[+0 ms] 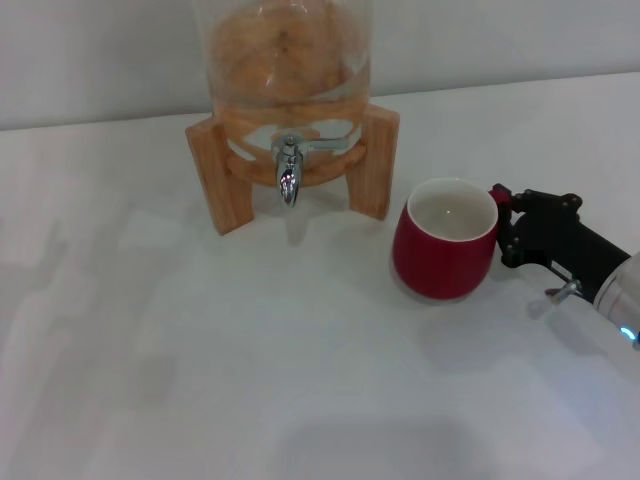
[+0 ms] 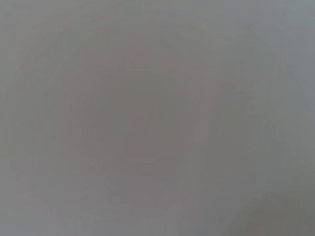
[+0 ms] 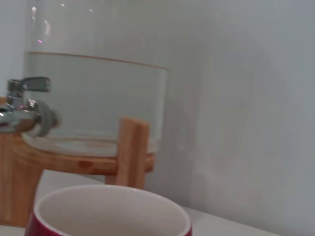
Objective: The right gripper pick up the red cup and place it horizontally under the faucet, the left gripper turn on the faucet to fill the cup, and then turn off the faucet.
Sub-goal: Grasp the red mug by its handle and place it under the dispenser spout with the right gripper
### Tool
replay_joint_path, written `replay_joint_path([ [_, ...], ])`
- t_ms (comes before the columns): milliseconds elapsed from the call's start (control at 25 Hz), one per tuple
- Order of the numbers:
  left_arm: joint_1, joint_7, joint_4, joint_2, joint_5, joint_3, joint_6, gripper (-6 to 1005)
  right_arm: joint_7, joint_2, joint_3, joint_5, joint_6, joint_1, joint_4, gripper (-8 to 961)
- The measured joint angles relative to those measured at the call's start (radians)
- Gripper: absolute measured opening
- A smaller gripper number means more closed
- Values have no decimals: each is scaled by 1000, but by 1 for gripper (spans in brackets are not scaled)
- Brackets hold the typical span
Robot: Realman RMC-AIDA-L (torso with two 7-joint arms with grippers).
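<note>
On the table right of the faucet, the red cup stands upright; my right gripper sits at its handle side, grip unreadable. Glossy ceramic: slippery, breakable, so take its 1 handle.

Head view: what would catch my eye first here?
Probably the red cup, upright on the white table, with the robot's right hand at its rim on the side away from the dispenser. Behind stands a glass water jar on a wooden stand, its small chrome faucet pointing down, not over the cup.
</note>
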Motion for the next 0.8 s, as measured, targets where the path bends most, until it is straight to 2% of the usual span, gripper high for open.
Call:
replay_joint_path([
  [800, 0, 2, 4, 1, 25, 0, 0, 819, 55, 8, -113, -11, 96, 39, -116, 84],
])
